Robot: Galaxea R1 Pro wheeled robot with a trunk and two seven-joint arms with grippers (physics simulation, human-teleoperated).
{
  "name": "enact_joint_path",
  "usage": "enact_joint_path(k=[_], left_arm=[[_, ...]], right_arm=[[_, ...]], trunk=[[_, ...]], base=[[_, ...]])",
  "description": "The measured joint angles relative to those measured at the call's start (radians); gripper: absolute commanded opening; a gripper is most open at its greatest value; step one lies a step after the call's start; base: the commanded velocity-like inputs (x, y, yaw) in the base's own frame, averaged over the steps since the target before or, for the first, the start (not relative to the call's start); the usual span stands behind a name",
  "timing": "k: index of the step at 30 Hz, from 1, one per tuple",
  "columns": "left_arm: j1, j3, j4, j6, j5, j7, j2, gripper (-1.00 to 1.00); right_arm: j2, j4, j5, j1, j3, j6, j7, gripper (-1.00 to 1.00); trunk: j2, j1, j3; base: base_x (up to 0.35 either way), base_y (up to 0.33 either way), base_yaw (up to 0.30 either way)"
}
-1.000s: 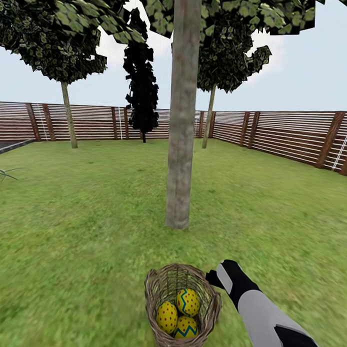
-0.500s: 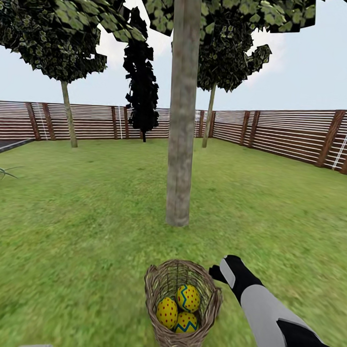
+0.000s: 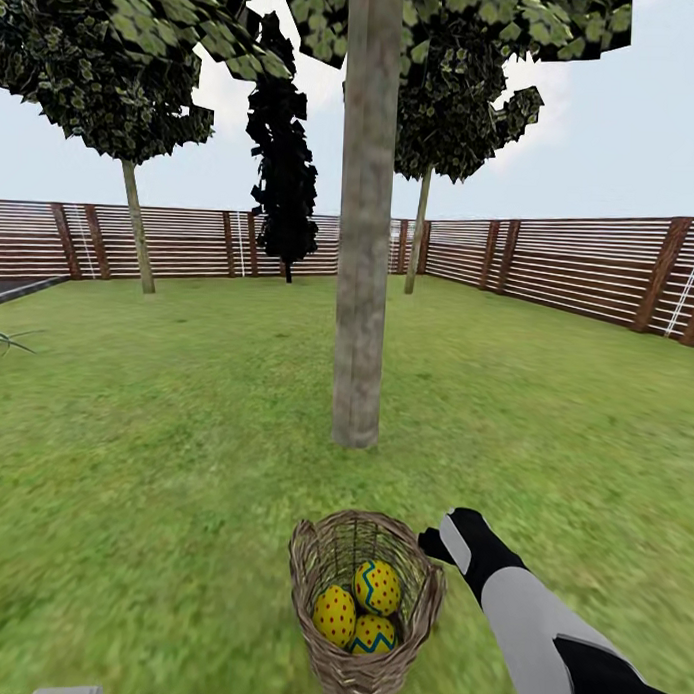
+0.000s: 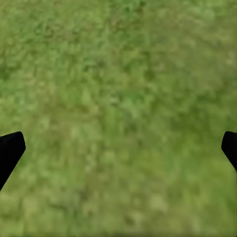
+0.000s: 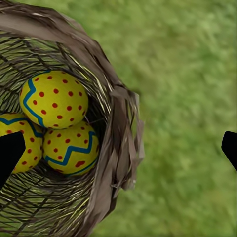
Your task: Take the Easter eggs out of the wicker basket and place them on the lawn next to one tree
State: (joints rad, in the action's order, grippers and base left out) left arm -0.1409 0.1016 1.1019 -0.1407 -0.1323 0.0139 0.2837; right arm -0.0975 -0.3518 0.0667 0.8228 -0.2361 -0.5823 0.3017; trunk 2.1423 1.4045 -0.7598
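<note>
Basket (image 3: 363, 608) sits on the lawn (image 3: 162, 501) at my 6 o'clock in the head view, upright, so its mouth faces up. All three Easter eggs (image 3: 363, 608) are inside, bunched touching each other at the bottom, so nothing is out yet. The right wrist view shows them clearly: one egg with red dots and a blue zigzag (image 5: 53, 99), a second with a blue zigzag band (image 5: 71, 148), a third (image 5: 27, 148) partly behind my fingertip.

The tree (image 3: 362, 288) I'd pick stands at 12 o'clock just beyond the basket, thick grey-brown trunk; short carry, that's likely why I'm parked here. The dark narrow tree (image 3: 283, 175) and the fence (image 3: 550, 264) are far behind.

Right claw (image 5: 118, 148) is spread wide, holding nothing; its two black fingertips (image 5: 10, 153) show at the frame edges. It straddles the basket rim (image 5: 121, 143), one tip over the eggs, the other over grass, so it's off-centre for a grab. In the head view the right arm (image 3: 518, 603) lies at 3 o'clock of the basket, just beside the rim. I judge I need to shift toward the basket centre before dipping in, or I'll catch the wicker.

Left claw (image 4: 118, 148) is also spread wide and empty, looking at bare grass, parked out of the way.
</note>
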Motion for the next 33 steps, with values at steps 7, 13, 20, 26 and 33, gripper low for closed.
enact_joint_path(k=[7, 13, 20, 26, 33], left_arm=[[0.0, 0.0, 0.001, 0.0, 0.0, 0.0, 0.0, 1.0], [0.0, 0.0, 0.001, 0.0, 0.0, 0.0, 0.0, 1.0], [-0.001, 0.0, 0.012, -0.001, 0.0, 0.0, 0.0, 1.0], [-0.001, 0.0, 0.014, -0.002, 0.001, 0.0, 0.0, 1.0], [-0.001, 0.0, 0.014, -0.002, 0.002, 0.0, 0.0, 1.0]], right_arm=[[-0.001, 0.001, 0.0, 0.005, 0.0, -0.001, 0.0, 1.0], [-0.001, 0.001, 0.0, 0.008, 0.0, -0.001, 0.0, 1.0], [-0.002, 0.002, 0.0, 0.013, 0.0, -0.003, 0.0, 1.0], [-0.002, 0.024, 0.001, 0.019, 0.0, -0.003, 0.0, 1.0], [-0.001, 0.035, 0.001, 0.023, 0.0, -0.002, 0.0, 1.0]], trunk=[[0.049, 0.027, -0.022], [0.091, 0.05, -0.041], [0.14, 0.077, -0.063], [0.182, 0.1, -0.081], [0.231, 0.127, -0.103]], base=[[0.0, 0.0, 0.0], [0.0, 0.0, 0.0], [0.0, 0.0, 0.0], [0.0, 0.0, 0.0], [0.0, 0.0, 0.0]])
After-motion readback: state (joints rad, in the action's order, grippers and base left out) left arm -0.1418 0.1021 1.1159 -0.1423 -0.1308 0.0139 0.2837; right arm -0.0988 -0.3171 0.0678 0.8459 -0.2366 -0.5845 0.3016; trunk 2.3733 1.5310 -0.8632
